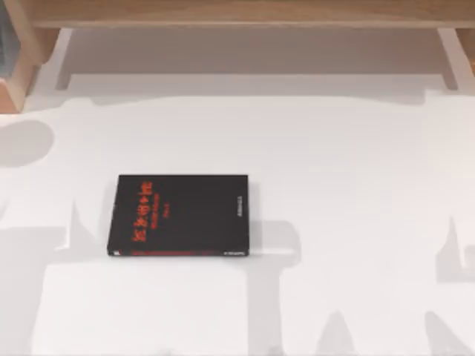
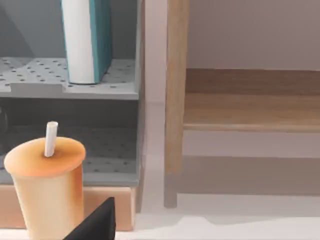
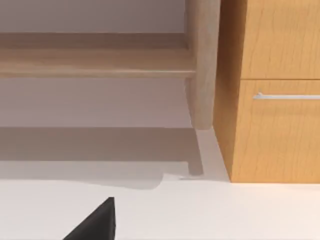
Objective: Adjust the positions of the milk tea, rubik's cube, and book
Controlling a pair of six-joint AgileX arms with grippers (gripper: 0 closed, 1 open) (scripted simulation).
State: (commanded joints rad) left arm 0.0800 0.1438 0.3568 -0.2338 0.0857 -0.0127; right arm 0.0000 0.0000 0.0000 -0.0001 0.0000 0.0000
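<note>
Milk tea (image 2: 47, 187): orange cup with white straw, standing on the counter (image 1: 334, 185) before a grey shelf unit (image 2: 100, 85), close to the left pincer (image 2: 95, 222).
Book (image 2: 87, 40): light-blue, upright on the upper shelf.
Black book (image 1: 180, 215): flat on the counter, toward 9 o'clock.
Right pincer (image 3: 95, 222): near a wooden cabinet (image 3: 275, 100).
Pincer states: cannot tell.

The milk tea (image 2: 47, 187) with a white straw (image 2: 51, 138) stands by a grey shelf (image 2: 107, 85). The book (image 2: 86, 37) stands upright on that shelf, beside a wooden post (image 2: 176, 100)
</note>
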